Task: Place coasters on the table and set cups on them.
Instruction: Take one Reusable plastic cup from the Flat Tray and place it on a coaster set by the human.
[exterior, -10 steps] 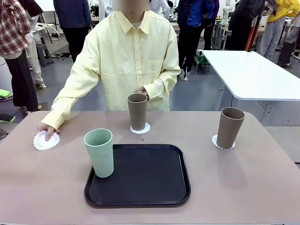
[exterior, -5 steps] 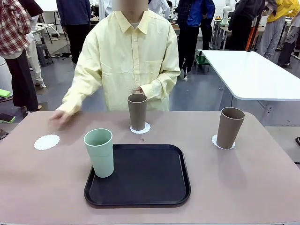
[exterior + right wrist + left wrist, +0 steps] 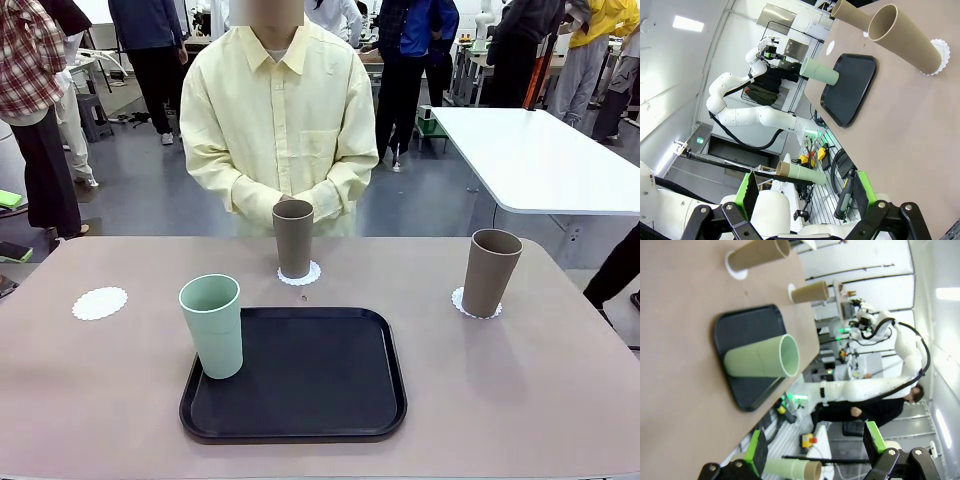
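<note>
Front view: 2 taupe cups (image 3: 293, 238) stand on coasters (image 3: 299, 275), mint cup (image 3: 212, 325) on the black tray (image 3: 320, 390). Fingers spread, empty, on left gripper (image 3: 815, 442) and right gripper (image 3: 806, 190).

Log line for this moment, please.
brown cups: both on coasters | mint cup: on tray | third coaster: bare | left end effector: open | right end effector: open

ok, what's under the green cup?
Black tray, near its left edge. No lace rim shows around the green cup; directly beneath its base is hidden. One coaster lies bare.
</note>
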`<state>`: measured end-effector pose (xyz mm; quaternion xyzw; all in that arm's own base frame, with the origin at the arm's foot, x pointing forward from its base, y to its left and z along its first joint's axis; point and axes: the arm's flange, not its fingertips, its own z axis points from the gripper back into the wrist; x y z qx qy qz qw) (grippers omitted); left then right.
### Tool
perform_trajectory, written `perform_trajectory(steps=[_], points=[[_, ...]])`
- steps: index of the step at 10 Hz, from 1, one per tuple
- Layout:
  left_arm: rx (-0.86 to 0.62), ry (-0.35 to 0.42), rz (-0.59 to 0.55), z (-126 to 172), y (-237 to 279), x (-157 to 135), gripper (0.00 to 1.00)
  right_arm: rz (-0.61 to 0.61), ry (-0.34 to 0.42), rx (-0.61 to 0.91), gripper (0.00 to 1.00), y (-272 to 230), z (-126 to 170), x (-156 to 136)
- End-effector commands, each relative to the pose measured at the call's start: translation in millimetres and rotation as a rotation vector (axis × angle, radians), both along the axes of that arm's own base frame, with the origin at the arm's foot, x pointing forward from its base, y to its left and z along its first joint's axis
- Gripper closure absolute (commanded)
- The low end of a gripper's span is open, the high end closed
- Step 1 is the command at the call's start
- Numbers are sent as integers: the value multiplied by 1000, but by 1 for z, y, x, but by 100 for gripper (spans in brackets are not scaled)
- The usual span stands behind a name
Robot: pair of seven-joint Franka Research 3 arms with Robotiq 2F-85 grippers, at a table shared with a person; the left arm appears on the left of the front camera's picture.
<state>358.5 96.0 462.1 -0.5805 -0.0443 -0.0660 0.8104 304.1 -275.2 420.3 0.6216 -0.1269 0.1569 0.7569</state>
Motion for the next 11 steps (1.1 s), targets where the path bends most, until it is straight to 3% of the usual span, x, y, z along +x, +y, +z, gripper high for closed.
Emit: perform_trajectory(steps=[1, 5, 6, 7, 9, 11], points=[[-11, -14, -2, 1, 1, 0, 0, -2, 9, 3, 0, 0, 0, -1], [0, 0, 0, 0, 0, 0, 0, -2, 9, 3, 0, 0, 0, -1], [157, -246, -94, 6, -11, 8, 0, -2, 9, 3, 0, 0, 0, -1], [295, -408, -215, 11, -29, 12, 0, -2, 9, 3, 0, 0, 0, -1], [524, -651, -430, 18, -64, 10, 0, -2, 9, 3, 0, 0, 0, -1], [691, -810, -527, 28, -96, 6, 0, -2, 9, 3, 0, 0, 0, -1]])
